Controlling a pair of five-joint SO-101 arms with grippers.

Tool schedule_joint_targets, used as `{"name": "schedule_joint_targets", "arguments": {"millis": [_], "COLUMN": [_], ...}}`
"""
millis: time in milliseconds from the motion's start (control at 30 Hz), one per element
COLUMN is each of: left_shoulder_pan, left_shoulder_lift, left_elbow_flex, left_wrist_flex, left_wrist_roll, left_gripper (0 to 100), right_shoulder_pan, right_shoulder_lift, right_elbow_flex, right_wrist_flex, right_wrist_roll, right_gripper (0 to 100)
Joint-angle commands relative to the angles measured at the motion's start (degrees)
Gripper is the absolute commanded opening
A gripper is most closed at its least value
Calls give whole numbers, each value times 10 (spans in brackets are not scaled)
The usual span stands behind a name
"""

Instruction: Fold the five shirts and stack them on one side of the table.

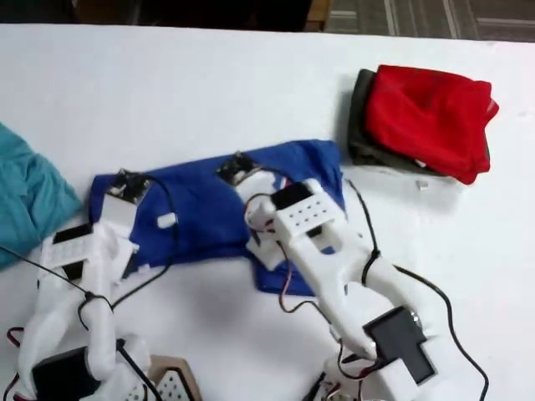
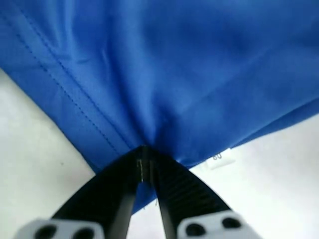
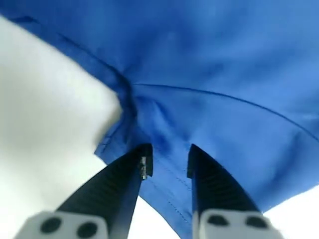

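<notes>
Black fingers of the left gripper [image 2: 148, 165] are pressed together on a pinch of the blue shirt [image 2: 189, 74], and the cloth puckers toward their tips. The right gripper [image 3: 168, 160] has its fingers a little apart, with the shirt's hemmed edge lying across the gap, unclamped. The white table [image 1: 251, 75] carries everything, and a strip of dark floor [image 1: 401, 17] runs beyond its far edge. The blue shirt lies rumpled mid-table, just ahead of both arms. A folded red shirt [image 1: 430, 117] sits on a dark shirt [image 1: 359, 117] at the far right, and a teal shirt [image 1: 29, 196] lies at the left edge. A small white tag [image 2: 218, 158] with tiny print lies just beside the blue shirt.
</notes>
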Motion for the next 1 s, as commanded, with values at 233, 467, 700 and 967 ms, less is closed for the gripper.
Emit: {"name": "schedule_joint_targets", "arguments": {"millis": [233,467,700,967], "left_shoulder_pan": [4,4,4,4], "left_shoulder_lift": [-10,-10,-10,-10], "left_elbow_flex": [2,2,2,2], "left_wrist_flex": [-4,-4,-4,-4], "left_wrist_roll": [4,4,4,4], "left_gripper": [28,28,28,28], "right_shoulder_pan": [-17,-17,-18,-16], "right_shoulder_lift": [-4,-4,41,101], "right_elbow_flex": [1,5,5,1], "right_wrist_flex": [65,25,22,-7], "right_wrist_roll": [103,104,103,103], "right_gripper": [103,105,105,97]}}
